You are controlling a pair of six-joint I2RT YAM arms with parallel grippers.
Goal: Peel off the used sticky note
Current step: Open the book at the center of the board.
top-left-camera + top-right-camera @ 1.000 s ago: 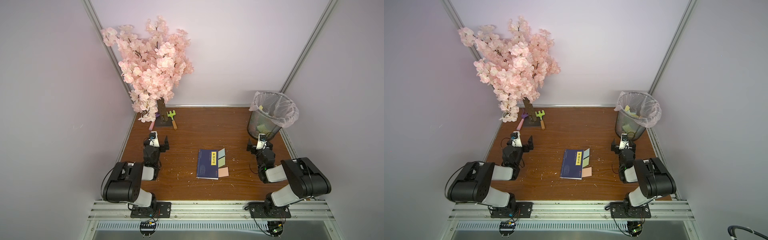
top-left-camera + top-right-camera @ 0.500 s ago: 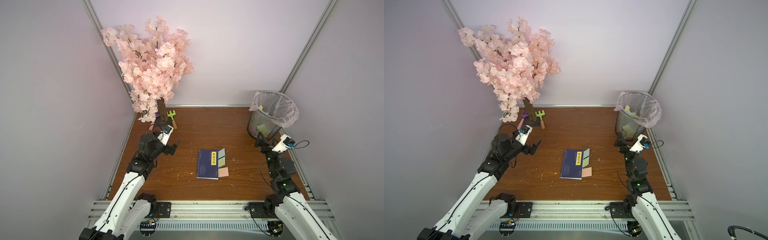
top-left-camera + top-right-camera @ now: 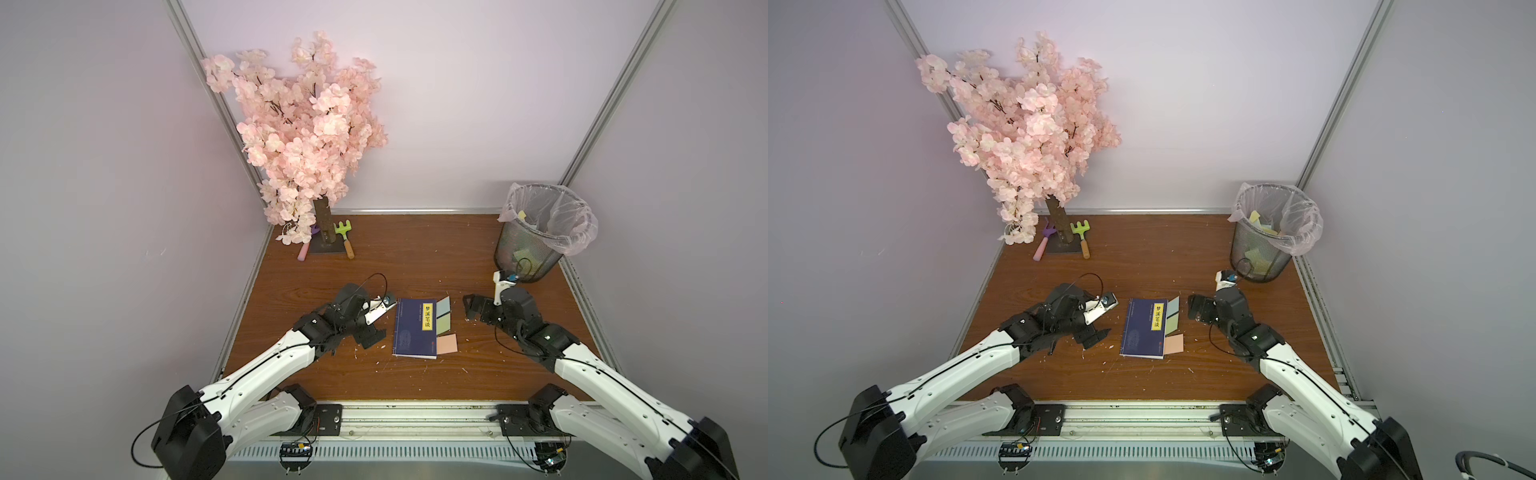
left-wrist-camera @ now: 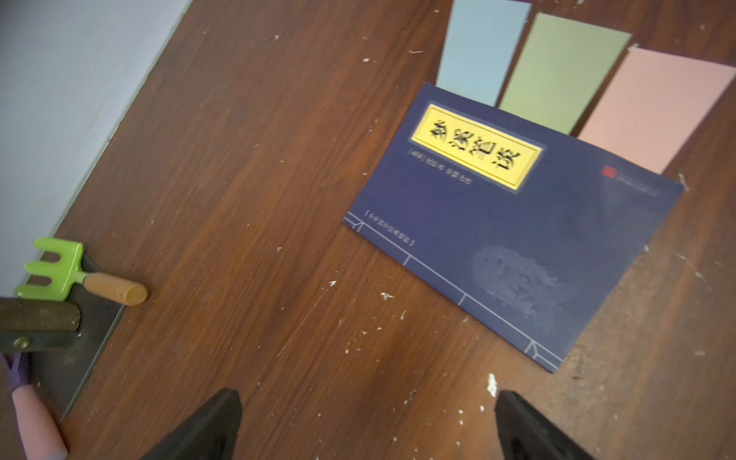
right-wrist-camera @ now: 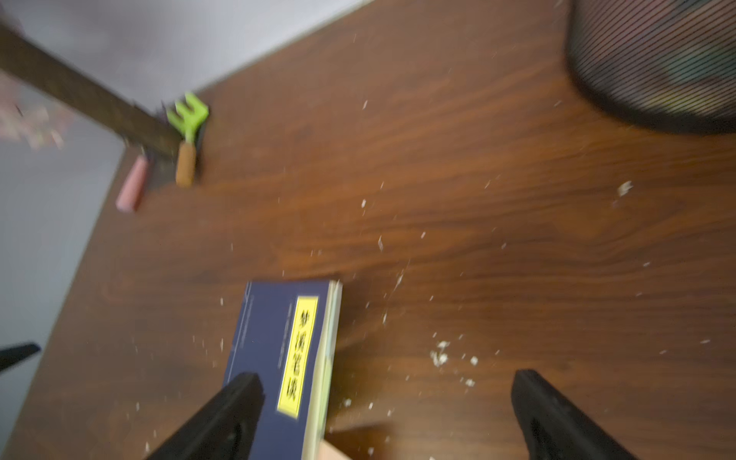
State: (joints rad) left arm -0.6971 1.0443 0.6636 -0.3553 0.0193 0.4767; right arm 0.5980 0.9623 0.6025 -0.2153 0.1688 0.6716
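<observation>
Between the two grippers a dark blue book (image 3: 415, 328) with a yellow title label lies flat on the wooden table (image 3: 415, 257). Three slips stick out from its edge on the side facing the right gripper (image 5: 388, 376), side by side and flat on the wood: a blue sticky note (image 3: 443, 305), a green sticky note (image 3: 443, 323) and a pink sticky note (image 3: 446, 344). From where I stand I cannot tell which one is the used one.

The right gripper hangs near these slips without touching them, its jaws spread wide with nothing between them. The left gripper (image 4: 366, 398) is just beside the book's opposite, bound edge, gaping just as wide and holding nothing.

Beyond the right gripper, close to its wrist, stands a mesh wastebasket (image 3: 528, 249) with a plastic liner and paper scraps inside. Well beyond the left gripper, in the back corner, stands an artificial cherry blossom tree (image 3: 303, 137) with a green toy rake (image 3: 344, 232) at its foot. White flecks dot the wood around both grippers.
</observation>
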